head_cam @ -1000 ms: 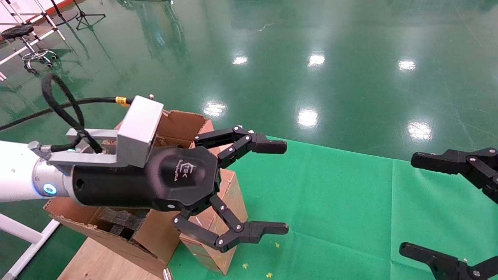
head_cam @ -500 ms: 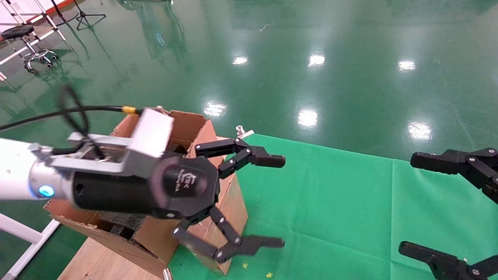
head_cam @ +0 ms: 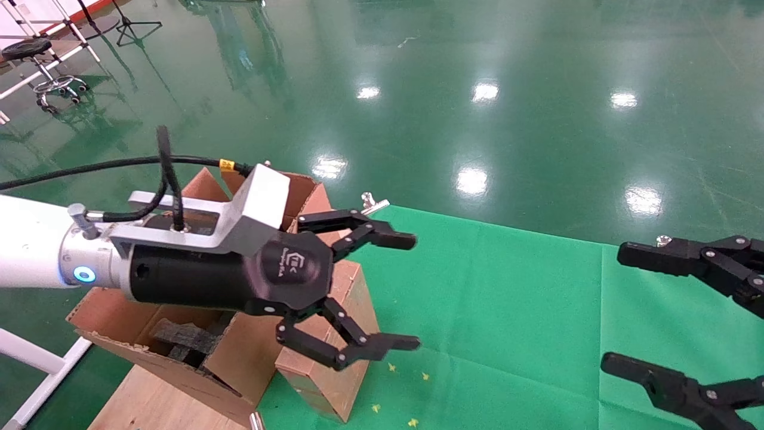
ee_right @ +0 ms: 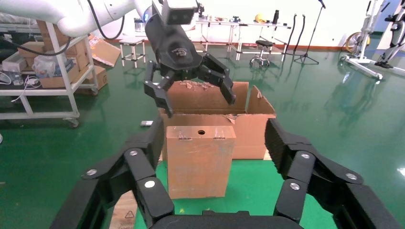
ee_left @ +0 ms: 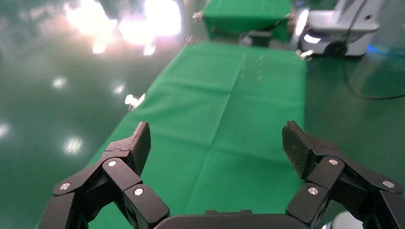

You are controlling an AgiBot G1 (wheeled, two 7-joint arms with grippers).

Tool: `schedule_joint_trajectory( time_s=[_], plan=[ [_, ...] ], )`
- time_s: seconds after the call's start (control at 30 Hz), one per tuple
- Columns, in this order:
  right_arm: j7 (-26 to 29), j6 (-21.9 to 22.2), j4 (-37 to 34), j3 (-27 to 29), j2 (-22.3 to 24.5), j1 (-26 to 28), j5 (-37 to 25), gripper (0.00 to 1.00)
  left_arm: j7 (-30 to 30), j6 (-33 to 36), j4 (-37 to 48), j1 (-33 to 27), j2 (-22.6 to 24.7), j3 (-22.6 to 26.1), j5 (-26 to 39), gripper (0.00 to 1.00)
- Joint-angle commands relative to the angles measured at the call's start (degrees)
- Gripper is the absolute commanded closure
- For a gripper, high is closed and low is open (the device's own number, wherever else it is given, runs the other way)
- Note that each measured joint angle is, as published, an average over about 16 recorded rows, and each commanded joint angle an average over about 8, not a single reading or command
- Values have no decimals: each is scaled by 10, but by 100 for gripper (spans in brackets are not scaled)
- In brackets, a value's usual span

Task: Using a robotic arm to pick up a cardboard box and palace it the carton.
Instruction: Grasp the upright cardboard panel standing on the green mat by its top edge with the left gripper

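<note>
My left gripper [head_cam: 382, 292] hangs wide open above the cardboard box [head_cam: 334, 370]
The carton [head_cam: 209, 358] touches its left; green cloth [head_cam: 507, 322] lies bare rightward; my right gripper [head_cam: 644, 313] gapes at the far edge.

Glossy green floor [head_cam: 537, 119] mirroring ceiling lights. Green cloth [head_cam: 507, 310] spread over the foreground. Black stool [head_cam: 27, 49] on casters and tripod stand [head_cam: 128, 24] at far left. White wall [ee_right: 286, 14], metal shelving [ee_right: 47, 67] beyond.

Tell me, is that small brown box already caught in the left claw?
No: the left claw hangs open above the small brown box, which stands untouched on the green cloth.
</note>
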Motion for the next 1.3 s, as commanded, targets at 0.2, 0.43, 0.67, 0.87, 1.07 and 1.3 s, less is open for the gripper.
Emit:
schedule_joint_trajectory(
  time_s=[0.2, 0.43, 0.67, 0.87, 1.07, 1.3],
  plan=[
    [0, 0, 0, 0, 0, 0, 0, 100, -67, 1, -18, -63, -8, 39, 113, 0],
    [0, 0, 0, 0, 0, 0, 0, 100, -168, 37, -21, -178, 10, 99, 265, 0],
    [0, 0, 0, 0, 0, 0, 0, 100, -342, 48, -16, -228, 19, 151, 321, 0],
    [0, 0, 0, 0, 0, 0, 0, 100, -472, 37, -14, -226, 19, 170, 310, 0],
    [0, 0, 0, 0, 0, 0, 0, 100, -534, 43, -16, -238, 30, 197, 332, 0],
    [0, 0, 0, 0, 0, 0, 0, 100, -580, 52, -17, -261, 50, 248, 352, 0]
  ],
)
